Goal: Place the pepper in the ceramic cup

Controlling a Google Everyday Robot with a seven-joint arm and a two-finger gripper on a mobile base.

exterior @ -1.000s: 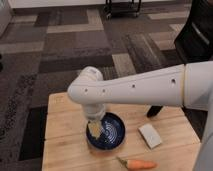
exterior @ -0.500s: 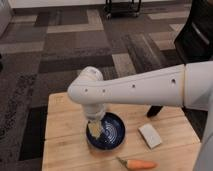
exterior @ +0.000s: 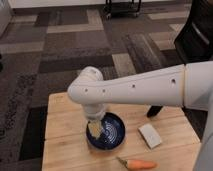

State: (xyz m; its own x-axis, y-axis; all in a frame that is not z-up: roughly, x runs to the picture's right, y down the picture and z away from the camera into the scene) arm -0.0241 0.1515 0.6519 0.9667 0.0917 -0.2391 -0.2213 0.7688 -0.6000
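Nothing has shifted: my gripper (exterior: 94,128) hangs over the blue bowl (exterior: 119,134), and I cannot tell its grasp state. I'd bring it down squarely across the pepper's (exterior: 140,164) middle.

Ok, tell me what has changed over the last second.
Nothing visibly changed. The hand hangs over the dark blue bowl as before; the pepper at the table's front edge and the white block beside the bowl are unmoved.
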